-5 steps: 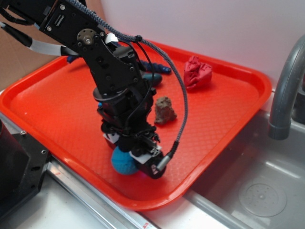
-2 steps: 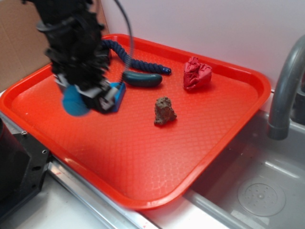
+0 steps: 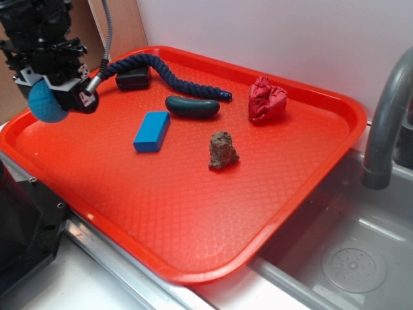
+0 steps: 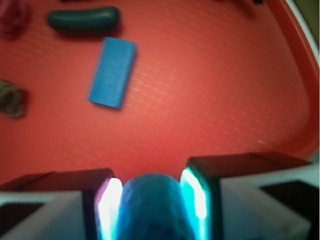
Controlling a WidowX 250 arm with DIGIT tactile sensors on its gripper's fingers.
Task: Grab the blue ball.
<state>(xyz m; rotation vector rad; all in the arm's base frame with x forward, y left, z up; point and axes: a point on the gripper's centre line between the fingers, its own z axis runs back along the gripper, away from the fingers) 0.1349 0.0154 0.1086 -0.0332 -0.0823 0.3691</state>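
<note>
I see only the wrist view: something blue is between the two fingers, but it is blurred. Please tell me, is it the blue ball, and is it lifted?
Observer: Yes. In the exterior view the hand holds the blue ball in the air, above the left edge of the red tray.
Operator: Which other things lie on the tray that I do not see?
Observer: A navy rope runs along the back, with a small black block at its left end.
Operator: And at the right?
Observer: A crumpled red object lies near the back right, and beyond the tray stands a grey faucet.
</note>
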